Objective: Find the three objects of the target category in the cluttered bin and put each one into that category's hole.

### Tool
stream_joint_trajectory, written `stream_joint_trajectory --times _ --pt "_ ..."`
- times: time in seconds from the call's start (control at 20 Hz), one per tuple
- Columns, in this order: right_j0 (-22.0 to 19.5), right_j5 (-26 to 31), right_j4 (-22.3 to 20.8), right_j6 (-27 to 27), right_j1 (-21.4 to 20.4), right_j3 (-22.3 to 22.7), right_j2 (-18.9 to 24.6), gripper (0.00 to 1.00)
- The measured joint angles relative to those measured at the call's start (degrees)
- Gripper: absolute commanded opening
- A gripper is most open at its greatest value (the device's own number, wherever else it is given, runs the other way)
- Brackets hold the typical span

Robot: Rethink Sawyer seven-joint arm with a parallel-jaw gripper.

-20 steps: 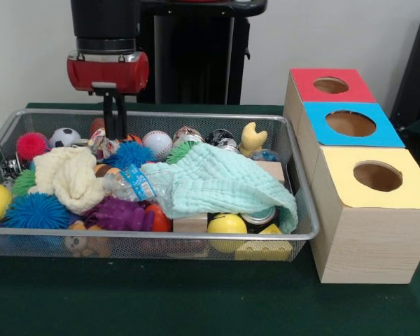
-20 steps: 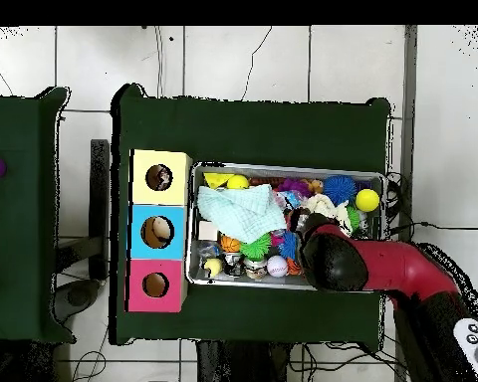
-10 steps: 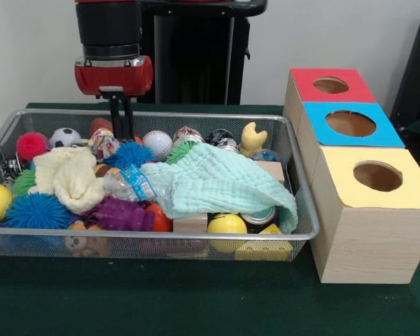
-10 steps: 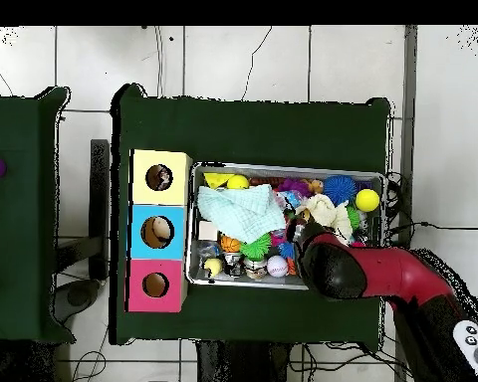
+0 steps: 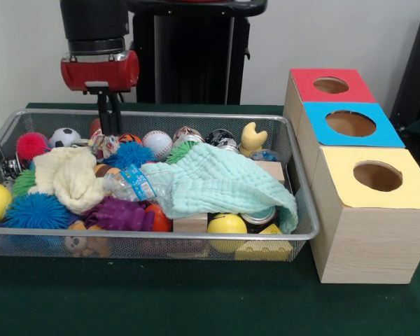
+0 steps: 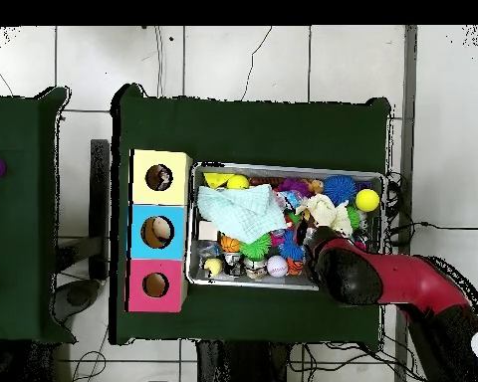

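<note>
1. Since the earlier frames, we see the end effector (image 5: 108,126) shifted toward the picture's left in the front view, over the bin's far edge.
2. We read its two black fingers (image 5: 103,112) as pressed close together with nothing between them, so it is clenched and empty.
3. Its tips hang just above a patterned ball (image 5: 103,145), beside the soccer ball (image 5: 64,136) and the baseball (image 5: 157,143).
4. We find the wire bin (image 5: 304,231) full: a mint cloth (image 5: 220,182) draped over the middle, a cream cloth (image 5: 70,176), a plastic bottle (image 5: 129,183), blue spiky balls (image 5: 35,210) and a yellow ball (image 5: 227,225).
5. On the green counter (image 5: 161,301), the three-hole box sits beside the bin, with red (image 5: 330,85), blue (image 5: 350,123) and yellow (image 5: 377,176) holes.
</note>
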Motion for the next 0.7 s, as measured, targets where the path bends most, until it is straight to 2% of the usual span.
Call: stream_joint_trajectory --times 0.3,0.7 --pt "-1.10 0.00 -0.62 0.00 0.07 0.03 0.69 0.00" --pt "-0.65 -0.01 -4.32 0.00 2.00 0.05 0.69 0.00"
